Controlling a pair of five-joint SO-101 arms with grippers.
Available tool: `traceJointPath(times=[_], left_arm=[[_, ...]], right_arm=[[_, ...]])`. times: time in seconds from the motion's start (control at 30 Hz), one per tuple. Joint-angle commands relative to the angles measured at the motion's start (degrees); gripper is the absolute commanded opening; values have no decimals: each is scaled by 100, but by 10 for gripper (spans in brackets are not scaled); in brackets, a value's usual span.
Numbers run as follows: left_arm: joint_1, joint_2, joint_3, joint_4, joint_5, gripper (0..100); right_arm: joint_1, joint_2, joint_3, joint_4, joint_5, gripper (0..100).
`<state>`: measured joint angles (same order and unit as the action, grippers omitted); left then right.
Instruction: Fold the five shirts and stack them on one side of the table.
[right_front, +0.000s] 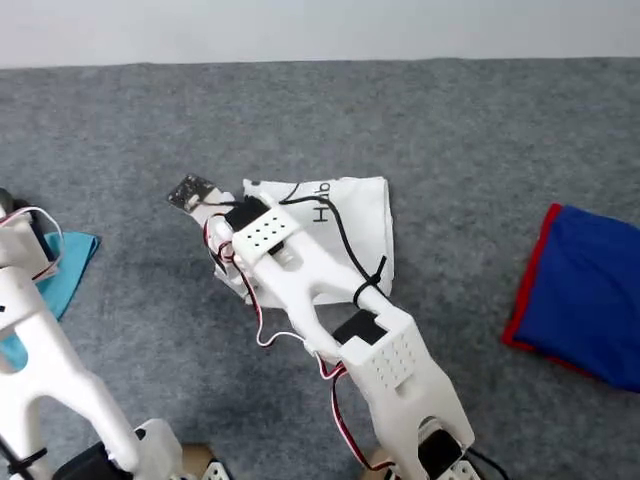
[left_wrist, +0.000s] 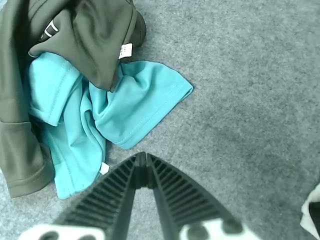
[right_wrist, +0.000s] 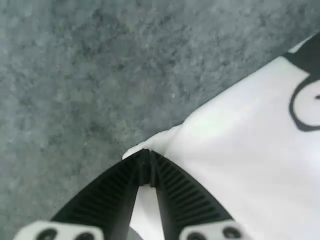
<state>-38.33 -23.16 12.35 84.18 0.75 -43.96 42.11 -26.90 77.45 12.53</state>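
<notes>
Our right gripper (right_wrist: 145, 166) is at the left corner of the white printed cloth shirt (right_front: 365, 215). In the high view, the rest spreads right, mid-frame.

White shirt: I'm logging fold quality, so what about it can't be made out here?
High view: the right arm lies across the white shirt, hiding its near-left part.
Right wrist view: the picture's edge cuts the shirt off on two sides.
Right wrist view: the shut fingers cover its corner, so whether cloth is pinched is unclear.
</notes>
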Motion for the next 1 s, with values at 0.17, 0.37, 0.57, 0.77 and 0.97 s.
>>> traceJointPath(times=[0.17,0.37,0.57,0.77,0.97], left_arm=[[35,-211,-31,-105,35,5],[35,-211,-31,-114,35,5],[35,-211,-31,-97,35,5],[9,-211,-31,-88,35,5],[26,-211,-31,-88,35,5]], right_arm=[[180,-884,-44,840,905,11],[488,-1420,-44,-365,897,15],[813,-919,-44,-2044,905,13],[1015,189,-44,-3284,941,13],[1341,541,-563,-3371,941,11]])
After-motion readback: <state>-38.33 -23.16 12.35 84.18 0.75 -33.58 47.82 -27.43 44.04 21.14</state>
